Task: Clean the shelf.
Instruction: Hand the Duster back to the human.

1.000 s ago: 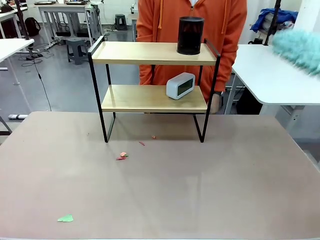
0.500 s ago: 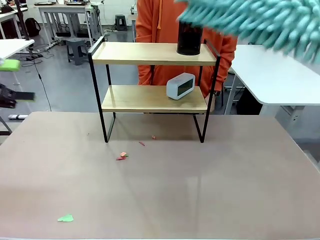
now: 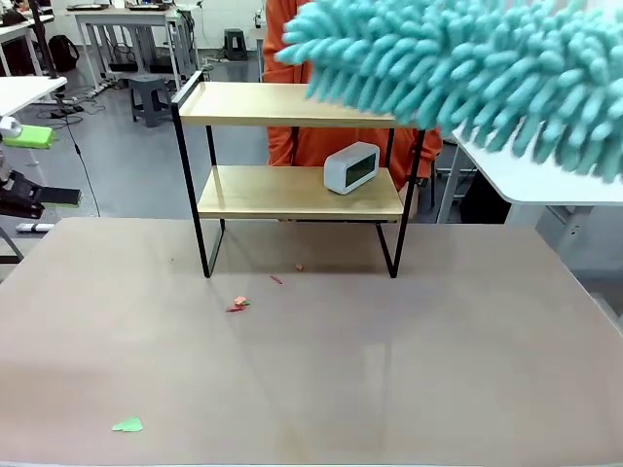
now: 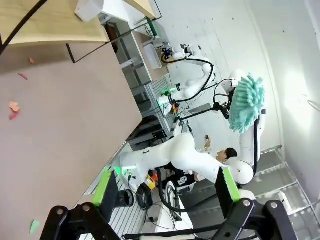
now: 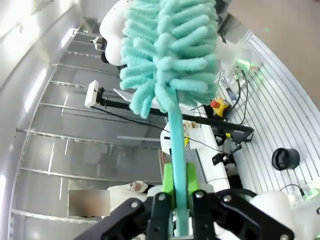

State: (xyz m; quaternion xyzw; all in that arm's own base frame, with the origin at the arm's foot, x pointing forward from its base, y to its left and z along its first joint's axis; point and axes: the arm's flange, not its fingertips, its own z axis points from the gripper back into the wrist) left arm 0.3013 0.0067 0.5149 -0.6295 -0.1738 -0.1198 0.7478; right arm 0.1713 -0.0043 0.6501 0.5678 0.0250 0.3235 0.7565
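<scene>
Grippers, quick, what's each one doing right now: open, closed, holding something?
Left gripper: open, holding nothing.
Right gripper: closed on the handle of the teal duster.

The left end effector (image 3: pixel 29 167) hangs just off the bench's (image 3: pixel 409 370) left edge, raised above its surface, with the wrist rolled so that one finger sits above the other. Its jaws stand wide apart with nothing between them. In the left wrist view its two green pads (image 4: pixel 102 186) face each other across a broad gap. The right end effector (image 5: pixel 179 192) is clamped on the thin handle of a turquoise duster (image 5: pixel 170 55), with both fingers (image 5: pixel 167 181) pressed against the handle from either side. Seen from the left wrist, the right arm (image 4: pixel 195 156) is bent at the elbow, its forearm pointing upward and the duster's head held high.
</scene>
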